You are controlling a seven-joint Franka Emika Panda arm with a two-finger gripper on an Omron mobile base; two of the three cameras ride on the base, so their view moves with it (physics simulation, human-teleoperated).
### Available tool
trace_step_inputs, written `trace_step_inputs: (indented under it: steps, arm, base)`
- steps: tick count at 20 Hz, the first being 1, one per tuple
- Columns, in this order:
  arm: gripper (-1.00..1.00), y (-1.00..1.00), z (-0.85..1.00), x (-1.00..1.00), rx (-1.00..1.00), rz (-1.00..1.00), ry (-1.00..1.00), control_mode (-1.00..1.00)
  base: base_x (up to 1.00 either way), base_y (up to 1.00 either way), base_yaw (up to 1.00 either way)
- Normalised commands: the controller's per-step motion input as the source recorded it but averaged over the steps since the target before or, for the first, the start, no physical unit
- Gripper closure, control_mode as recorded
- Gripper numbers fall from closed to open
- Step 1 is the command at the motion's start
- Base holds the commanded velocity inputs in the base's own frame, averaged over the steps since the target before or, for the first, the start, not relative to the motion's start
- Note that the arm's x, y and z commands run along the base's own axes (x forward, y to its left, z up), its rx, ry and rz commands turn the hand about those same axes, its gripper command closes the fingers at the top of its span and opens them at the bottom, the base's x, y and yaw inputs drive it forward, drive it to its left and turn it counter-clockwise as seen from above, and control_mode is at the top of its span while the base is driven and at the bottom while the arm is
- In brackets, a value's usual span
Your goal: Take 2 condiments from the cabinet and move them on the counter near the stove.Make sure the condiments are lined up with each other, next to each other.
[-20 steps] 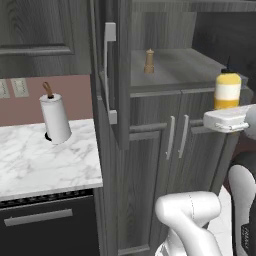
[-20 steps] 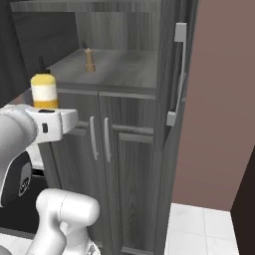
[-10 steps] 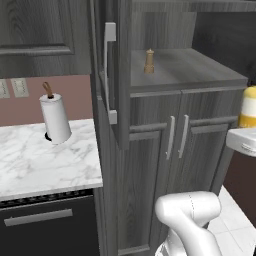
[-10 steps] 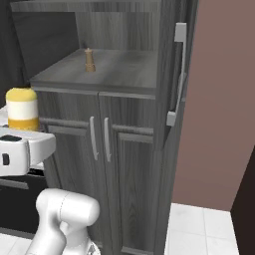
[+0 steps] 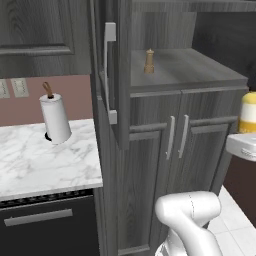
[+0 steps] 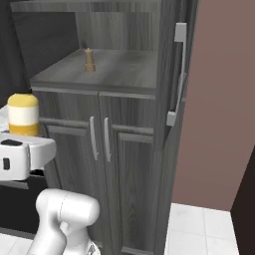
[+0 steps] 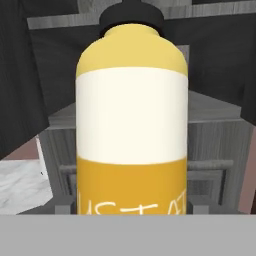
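Dark grey woodgrain filled the left base view: the cabinet [image 5: 150,150] stood beside the marble counter [image 5: 40,165], where a paper-towel roll [image 5: 55,117] stood upright. On the niche shelf stood the pepper mill [image 5: 149,61]. At the right edge the yellow bottle [image 5: 248,112] rose above the hand [image 5: 244,146].

From the right base view, the mill [image 6: 89,60] stood alone on the shelf; the bottle [image 6: 23,114] stood upright over the hand [image 6: 22,149], out in front of the cabinet doors [image 6: 99,149].

Hand view: the bottle [image 7: 132,125] loomed close, upright, with the hand clamped on it.
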Motion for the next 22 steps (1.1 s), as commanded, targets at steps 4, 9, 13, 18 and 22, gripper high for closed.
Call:
trace_step_inputs:
  steps: [4, 9, 13, 18, 22]
  arm:
    - [1.0, 0.0, -0.2, 0.18, 0.0, 0.0, 0.0, -1.0]
    - [1.0, 0.0, -0.16, 0.12, 0.0, 0.0, 0.0, -1.0]
    - [1.0, 0.0, -0.02, 0.0, 0.0, 0.0, 0.0, 1.0]
    - [1.0, 0.0, 0.0, 0.0, 0.0, 0.0, 0.0, 1.0]
    - [1.0, 0.0, 0.0, 0.0, 0.0, 0.0, 0.0, 1.0]
  base:
    - [0.0, 0.0, 0.0]
    - [0.0, 0.0, 0.0]
    - [-0.03, 0.07, 0.01]
    - [-0.41, 0.28, 0.08]
    - [-0.96, 0.48, 0.24]
